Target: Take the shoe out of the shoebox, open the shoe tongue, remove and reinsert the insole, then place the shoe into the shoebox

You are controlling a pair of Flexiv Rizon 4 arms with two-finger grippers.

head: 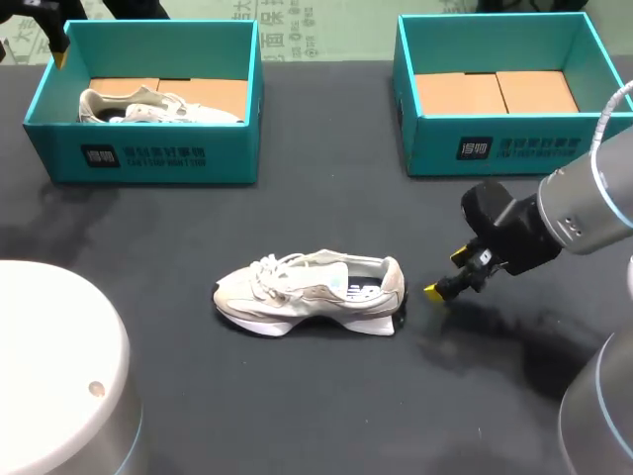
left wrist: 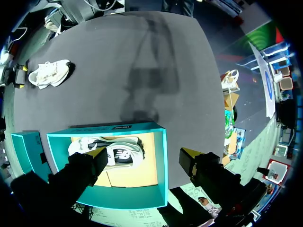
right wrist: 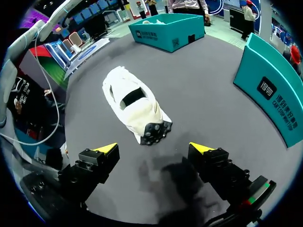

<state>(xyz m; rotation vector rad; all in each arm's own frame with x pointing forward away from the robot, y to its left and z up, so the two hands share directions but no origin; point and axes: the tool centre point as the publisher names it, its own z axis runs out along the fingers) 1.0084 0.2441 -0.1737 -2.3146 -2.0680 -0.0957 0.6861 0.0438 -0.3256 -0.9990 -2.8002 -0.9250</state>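
A white sneaker [head: 312, 292] stands upright on the dark table, toe to the left, heel to the right. My right gripper [head: 447, 274] hovers just right of the heel, open and holding nothing. In the right wrist view the sneaker [right wrist: 135, 101] lies ahead of the open gripper [right wrist: 154, 148], its black heel nearest the fingers. A second pale sneaker [head: 158, 105] lies in the left teal shoebox [head: 148, 158]. My left gripper [left wrist: 144, 158] hangs open above that box [left wrist: 161, 165], over the sneaker inside [left wrist: 111, 151]. In the head view it shows only at the far left corner [head: 59, 49].
A second teal shoebox [head: 495, 148] stands at the back right with only cardboard inserts [head: 495, 91] in it; its wall [right wrist: 274, 99] rises beside my right gripper. The left wrist view shows the table sneaker [left wrist: 49, 73] far off.
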